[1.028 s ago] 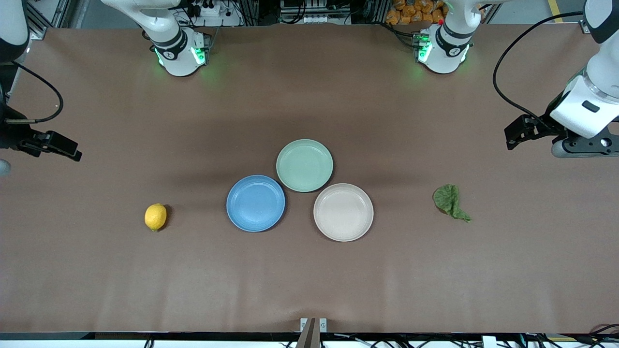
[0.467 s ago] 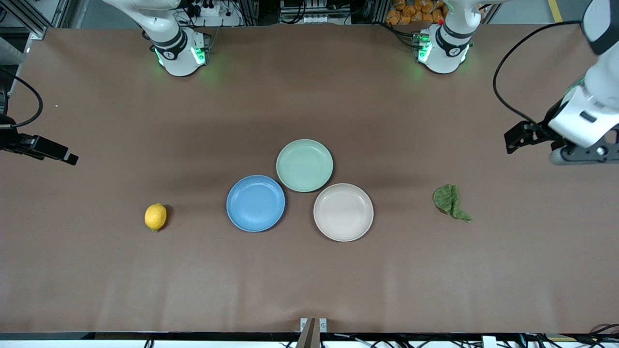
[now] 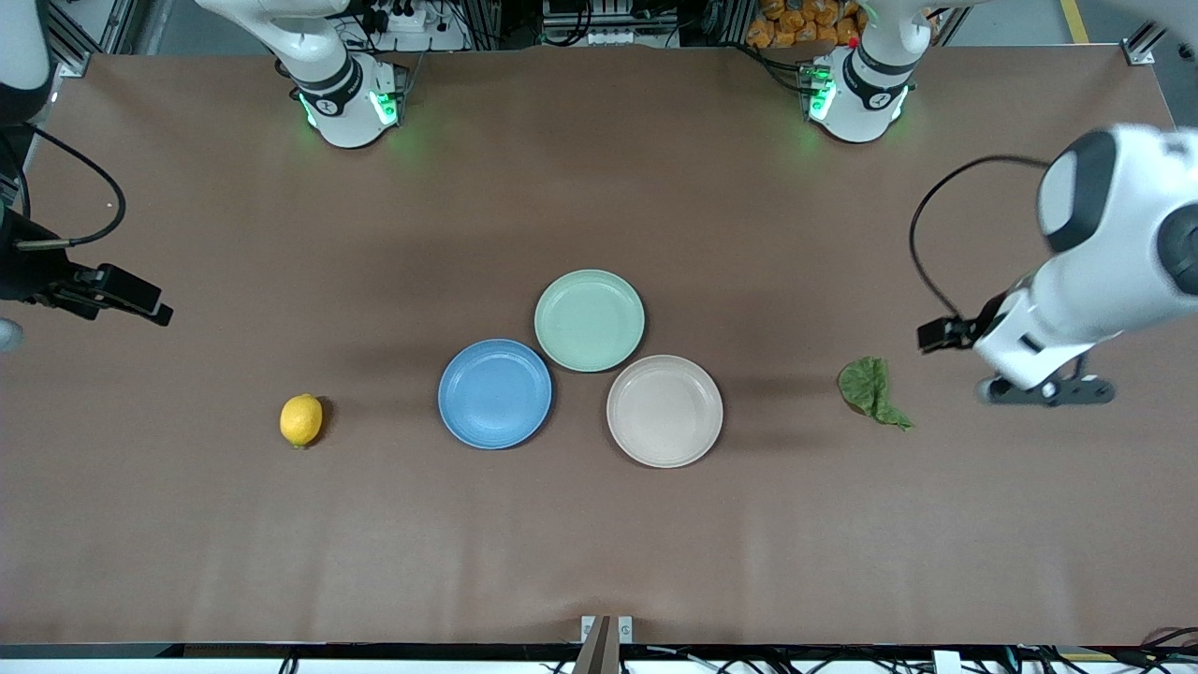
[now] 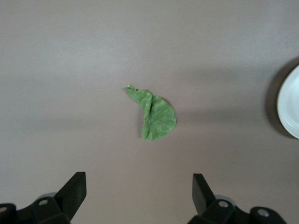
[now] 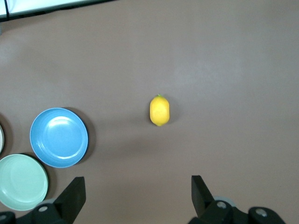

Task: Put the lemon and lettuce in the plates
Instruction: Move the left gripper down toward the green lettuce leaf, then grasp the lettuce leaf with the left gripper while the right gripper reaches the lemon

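Note:
The yellow lemon (image 3: 301, 420) lies on the table toward the right arm's end, beside the blue plate (image 3: 495, 393). The beige plate (image 3: 664, 411) lies next to the blue one. The green lettuce (image 3: 870, 390) leaf lies toward the left arm's end. Both plates hold nothing. My left gripper (image 3: 941, 334) hangs open and empty high in the air, still short of the lettuce; its wrist view (image 4: 138, 177) shows the lettuce (image 4: 156, 116) and the beige plate's rim (image 4: 292, 105). My right gripper (image 3: 140, 301) is open and empty at the table's end; its wrist view (image 5: 137, 179) shows the lemon (image 5: 159, 110) and blue plate (image 5: 59, 137).
A pale green plate (image 3: 590, 320) touches both other plates, farther from the front camera; it also shows in the right wrist view (image 5: 21, 182). The brown table (image 3: 599, 543) is bare around the lemon and the lettuce.
My left arm has swung in from the table's end and down toward the lettuce. My right gripper has shifted only slightly. Lemon, lettuce and plates have not moved.

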`<state>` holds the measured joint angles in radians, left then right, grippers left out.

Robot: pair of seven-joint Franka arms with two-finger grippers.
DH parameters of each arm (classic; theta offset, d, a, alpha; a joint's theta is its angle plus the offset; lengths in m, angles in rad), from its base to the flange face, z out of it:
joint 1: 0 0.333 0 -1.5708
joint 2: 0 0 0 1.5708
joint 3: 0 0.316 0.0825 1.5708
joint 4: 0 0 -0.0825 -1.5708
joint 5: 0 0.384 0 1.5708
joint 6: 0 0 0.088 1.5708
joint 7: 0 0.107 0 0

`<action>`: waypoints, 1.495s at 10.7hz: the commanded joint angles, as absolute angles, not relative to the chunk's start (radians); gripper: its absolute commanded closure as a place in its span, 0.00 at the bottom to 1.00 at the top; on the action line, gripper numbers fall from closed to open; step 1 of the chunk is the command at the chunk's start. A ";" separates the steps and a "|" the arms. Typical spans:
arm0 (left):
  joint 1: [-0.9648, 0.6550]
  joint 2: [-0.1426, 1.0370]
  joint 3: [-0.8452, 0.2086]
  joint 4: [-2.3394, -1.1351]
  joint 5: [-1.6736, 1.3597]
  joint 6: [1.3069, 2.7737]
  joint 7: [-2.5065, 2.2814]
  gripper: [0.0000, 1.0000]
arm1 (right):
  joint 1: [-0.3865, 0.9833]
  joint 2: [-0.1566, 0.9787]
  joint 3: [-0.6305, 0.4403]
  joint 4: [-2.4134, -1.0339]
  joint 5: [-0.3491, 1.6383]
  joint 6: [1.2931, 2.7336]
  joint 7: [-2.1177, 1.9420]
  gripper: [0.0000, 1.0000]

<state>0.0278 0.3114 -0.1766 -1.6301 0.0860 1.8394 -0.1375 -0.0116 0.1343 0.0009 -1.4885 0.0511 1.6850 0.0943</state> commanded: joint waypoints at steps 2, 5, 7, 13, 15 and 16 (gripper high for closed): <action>0.060 0.333 -0.179 -1.808 0.107 2.049 -0.137 0.00 | 0.031 0.140 0.003 -1.489 -0.069 1.689 0.106 0.00; 0.061 0.448 -0.178 -1.813 0.110 2.118 -0.137 0.00 | 0.034 0.164 0.003 -1.488 -0.055 1.704 0.100 0.00; 0.063 0.514 -0.178 -1.816 0.110 2.201 -0.143 0.00 | 0.044 0.198 0.002 -1.485 -0.063 1.739 0.091 0.00; 0.061 0.650 -0.173 -1.818 0.117 2.356 -0.146 0.22 | 0.028 0.372 0.000 -1.511 -0.017 1.893 0.097 0.00; 0.057 0.650 -0.173 -1.816 0.136 2.356 -0.147 0.64 | 0.015 0.417 0.000 -1.569 0.008 1.986 0.097 0.00; 0.057 0.650 -0.172 -1.816 0.140 2.355 -0.147 0.85 | 0.014 0.431 0.000 -1.615 0.008 2.041 0.098 0.00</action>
<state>0.0567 0.6492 -0.1696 -1.8187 0.1073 2.3497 -0.1375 0.0235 0.4181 -0.0050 -1.5592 -0.0120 1.9766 0.0931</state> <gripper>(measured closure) 0.344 0.000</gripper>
